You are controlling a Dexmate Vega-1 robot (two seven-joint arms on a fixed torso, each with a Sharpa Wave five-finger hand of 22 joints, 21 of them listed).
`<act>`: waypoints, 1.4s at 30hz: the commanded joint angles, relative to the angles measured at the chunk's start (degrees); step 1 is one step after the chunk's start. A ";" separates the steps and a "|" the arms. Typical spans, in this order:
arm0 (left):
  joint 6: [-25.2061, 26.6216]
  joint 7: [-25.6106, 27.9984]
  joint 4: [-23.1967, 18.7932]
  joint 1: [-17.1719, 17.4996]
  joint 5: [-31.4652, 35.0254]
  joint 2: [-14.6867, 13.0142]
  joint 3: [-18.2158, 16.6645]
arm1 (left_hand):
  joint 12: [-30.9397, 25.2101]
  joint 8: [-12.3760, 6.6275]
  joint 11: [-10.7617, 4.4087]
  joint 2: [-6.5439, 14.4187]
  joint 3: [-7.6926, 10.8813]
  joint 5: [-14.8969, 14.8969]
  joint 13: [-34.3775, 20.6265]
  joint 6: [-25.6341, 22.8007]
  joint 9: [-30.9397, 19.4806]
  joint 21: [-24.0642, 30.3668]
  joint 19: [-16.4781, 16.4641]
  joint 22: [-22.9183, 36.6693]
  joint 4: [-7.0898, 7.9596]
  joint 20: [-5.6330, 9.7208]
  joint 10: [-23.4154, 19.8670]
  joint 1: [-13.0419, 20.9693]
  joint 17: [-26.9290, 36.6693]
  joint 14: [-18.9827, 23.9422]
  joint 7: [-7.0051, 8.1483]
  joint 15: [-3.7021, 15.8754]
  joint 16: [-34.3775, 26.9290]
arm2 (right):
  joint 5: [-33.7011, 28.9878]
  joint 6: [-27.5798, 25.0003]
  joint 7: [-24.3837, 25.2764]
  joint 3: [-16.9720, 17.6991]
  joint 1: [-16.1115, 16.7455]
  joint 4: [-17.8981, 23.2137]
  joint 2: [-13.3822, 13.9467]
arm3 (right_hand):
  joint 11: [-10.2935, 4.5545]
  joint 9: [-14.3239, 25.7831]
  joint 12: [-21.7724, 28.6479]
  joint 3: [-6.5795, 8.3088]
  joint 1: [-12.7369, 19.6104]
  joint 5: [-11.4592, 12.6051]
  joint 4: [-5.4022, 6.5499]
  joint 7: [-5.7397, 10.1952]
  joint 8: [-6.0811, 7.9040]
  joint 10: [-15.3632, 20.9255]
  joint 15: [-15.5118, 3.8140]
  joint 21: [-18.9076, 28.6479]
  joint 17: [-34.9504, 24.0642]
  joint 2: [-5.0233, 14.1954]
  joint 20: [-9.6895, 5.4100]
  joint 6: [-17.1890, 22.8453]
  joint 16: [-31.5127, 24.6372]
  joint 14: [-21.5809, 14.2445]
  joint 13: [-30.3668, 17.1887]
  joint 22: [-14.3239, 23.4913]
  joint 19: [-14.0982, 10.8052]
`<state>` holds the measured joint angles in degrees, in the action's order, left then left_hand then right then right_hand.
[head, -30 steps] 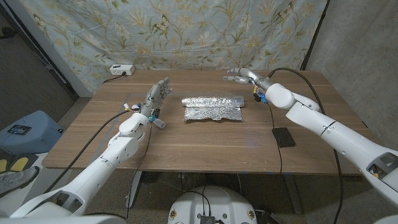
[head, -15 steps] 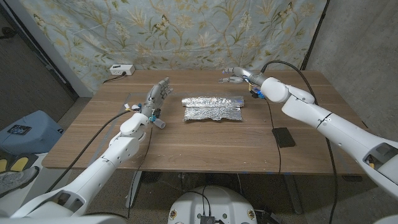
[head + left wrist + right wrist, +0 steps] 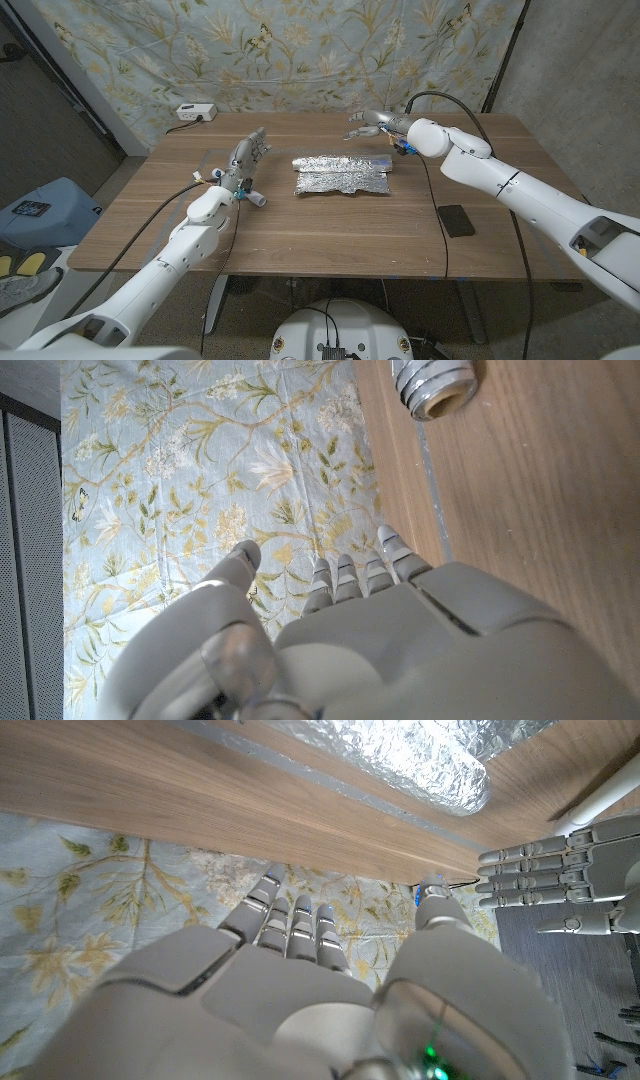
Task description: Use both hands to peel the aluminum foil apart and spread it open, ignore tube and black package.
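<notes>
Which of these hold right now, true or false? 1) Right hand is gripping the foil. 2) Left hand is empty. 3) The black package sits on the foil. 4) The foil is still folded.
1) False: the right hand hovers open beyond the foil, apart from it.
2) True: the left hand holds nothing, fingers apart.
3) False: the black package lies on bare table, apart from the foil, toward the robot's right.
4) True: it lies as a crumpled, folded bundle.

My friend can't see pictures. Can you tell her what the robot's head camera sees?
A crumpled, folded aluminum foil lies on the middle of a wooden table, untouched. The robot's left hand waits open to its left, and the right hand hovers open beyond its far right end.
</notes>
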<state>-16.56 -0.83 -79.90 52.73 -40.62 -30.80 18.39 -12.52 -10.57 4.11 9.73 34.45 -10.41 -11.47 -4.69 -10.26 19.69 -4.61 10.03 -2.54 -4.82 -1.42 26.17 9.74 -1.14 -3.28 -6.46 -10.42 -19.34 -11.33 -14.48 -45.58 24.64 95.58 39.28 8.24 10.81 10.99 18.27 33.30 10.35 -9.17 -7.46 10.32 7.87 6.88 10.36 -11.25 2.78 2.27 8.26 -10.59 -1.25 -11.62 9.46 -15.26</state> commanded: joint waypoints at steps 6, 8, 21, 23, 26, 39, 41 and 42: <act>-0.86 -0.05 -0.71 1.49 -0.52 -0.82 -1.12 | 0.23 0.08 0.36 0.17 -0.24 -0.23 -0.05 0.34 -0.18 -0.37 -0.06 0.06 -0.24 -0.60 0.33 0.22 0.24 -0.01 0.11 -0.64 0.03 | -4.74 -5.19 -5.62 -3.49 -2.68 1.42 -1.65 | 0.65 0.17 0.15 0.14 1.66 0.19 -0.54 -0.46 0.12 -0.17 0.66 -0.06 -0.13 -0.10 0.48 -0.83 -0.14 0.58 -0.16 0.29 0.60; -0.79 -0.07 -0.87 1.55 -0.57 -0.94 -1.19 | 0.22 0.09 0.37 0.20 -0.28 -0.23 -0.04 0.38 -0.18 -0.42 -0.04 0.07 -0.25 -0.61 0.31 0.19 0.25 -0.04 0.10 -0.63 0.02 | -5.32 -6.02 -5.90 -3.75 -2.73 1.76 -1.72 | 0.68 0.18 0.35 0.24 2.10 0.23 -0.64 -0.58 0.23 0.15 0.87 -0.01 -0.12 -0.15 0.70 -0.90 -0.22 0.57 -0.20 0.28 0.69; -0.16 0.04 -1.46 1.65 -0.97 -0.93 -1.20 | 0.20 0.01 0.36 0.32 -0.42 -0.24 -0.02 0.28 -0.18 -0.66 -0.05 0.08 -0.35 -0.62 0.25 0.16 0.25 -0.02 0.02 -0.64 -0.04 | -9.42 -8.45 -5.32 -5.67 -3.04 1.76 -2.62 | 0.66 0.36 1.52 0.81 5.09 0.56 -1.10 -1.77 1.47 2.31 1.27 0.67 -0.12 -0.81 2.49 0.87 -1.09 -1.10 -0.69 0.34 -0.24; -0.18 0.00 -1.44 1.59 -0.87 -0.97 -1.16 | 0.18 0.00 0.40 0.34 -0.45 -0.25 -0.02 0.27 -0.17 -0.70 -0.06 0.08 -0.37 -0.62 0.18 0.15 0.25 0.00 0.01 -0.64 -0.06 | -9.93 -8.82 -5.62 -6.01 -3.26 1.46 -2.87 | 0.76 0.41 1.75 0.91 5.67 0.64 -1.18 -1.91 1.62 2.78 1.28 0.70 -0.13 -1.01 2.56 1.07 -1.21 -1.39 -0.81 0.35 -0.32; -0.30 -0.01 -1.39 1.59 -0.91 -0.90 -1.19 | 0.16 0.00 0.40 0.35 -0.48 -0.25 -0.02 0.27 -0.17 -0.74 -0.09 0.08 -0.39 -0.62 0.13 0.14 0.25 0.00 0.05 -0.68 -0.06 | -11.23 -9.70 -5.98 -6.76 -3.58 1.28 -3.30 | 1.14 0.48 1.88 0.96 6.34 0.75 -1.26 -2.25 1.76 2.98 1.36 0.76 -0.18 -1.40 2.80 1.25 -1.31 -1.62 -0.98 0.35 -0.50; -0.33 -0.34 -1.00 1.62 -1.14 -0.81 -1.18 | 0.11 -0.08 0.48 0.50 -0.56 -0.28 -0.01 0.12 -0.17 -0.97 -0.20 0.09 -0.51 -0.66 -0.02 0.17 0.24 -0.02 -0.02 -0.71 -0.08 | -15.87 -12.54 -6.95 -9.57 -4.47 0.74 -5.66 | 1.15 0.69 2.83 1.16 8.54 1.10 -1.04 -2.48 2.61 4.82 1.19 1.05 -0.39 -2.36 3.74 3.14 -2.18 -3.90 -1.75 0.38 -1.56; -0.28 -0.28 -1.13 1.70 -1.07 -0.90 -1.17 | 0.11 -0.11 0.55 0.54 -0.57 -0.28 -0.01 0.05 -0.17 -1.01 -0.22 0.09 -0.53 -0.66 -0.03 0.18 0.24 0.04 -0.02 -0.69 -0.11 | -16.13 -13.16 -6.81 -9.61 -4.21 0.84 -5.92 | 1.17 0.72 3.04 1.24 8.88 1.15 -1.03 -2.47 2.74 5.30 1.15 1.07 -0.43 -2.40 3.82 3.46 -2.28 -4.20 -1.86 0.38 -1.66; -0.26 -0.24 -1.19 1.74 -1.06 -0.92 -1.17 | 0.12 -0.12 0.55 0.54 -0.57 -0.29 -0.01 0.02 -0.17 -1.02 -0.23 0.09 -0.54 -0.66 -0.03 0.19 0.24 0.08 0.00 -0.71 -0.13 | -16.45 -13.69 -7.11 -9.79 -4.26 0.90 -6.04 | 1.23 0.74 3.31 1.36 9.36 1.22 -1.02 -2.59 2.84 5.89 1.00 1.06 -0.48 -2.41 3.87 3.74 -2.48 -4.74 -2.01 0.38 -1.73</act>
<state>-16.95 -0.94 -81.14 54.34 -41.61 -31.68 17.19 -12.52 -10.57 4.10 9.73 33.97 -10.41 -11.47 -4.49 -10.26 18.85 -4.93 10.02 -3.01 -5.13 -1.42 26.17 9.72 -1.34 -3.07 -6.65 -10.42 -32.50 -22.01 -20.78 -53.56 20.69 96.64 34.87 9.49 11.35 13.66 19.30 41.61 11.25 -10.20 -7.70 12.53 12.69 7.91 11.03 -11.52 0.54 5.84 11.15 -12.55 -4.98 -13.21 9.76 -16.65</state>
